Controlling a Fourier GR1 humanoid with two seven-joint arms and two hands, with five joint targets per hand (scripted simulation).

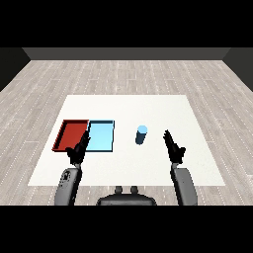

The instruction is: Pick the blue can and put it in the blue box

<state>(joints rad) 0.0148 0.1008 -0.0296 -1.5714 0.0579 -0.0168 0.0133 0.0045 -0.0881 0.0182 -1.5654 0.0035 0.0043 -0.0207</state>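
One blue can (pixel 142 134), one red tray (pixel 72 136), one light blue tray (pixel 101 137), two hands.

Can (pixel 141 134) stands upright, seemingly just right of two side-by-side trays (pixel 88 136).

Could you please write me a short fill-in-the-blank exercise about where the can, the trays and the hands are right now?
1. The blue can stands upright on the white ____.
2. The light blue tray lies directly beside the ____ tray.
3. The hand nearest the can is the ____ hand.
4. The left hand and right hand both hold ____.

Missing words: table; red; right; nothing
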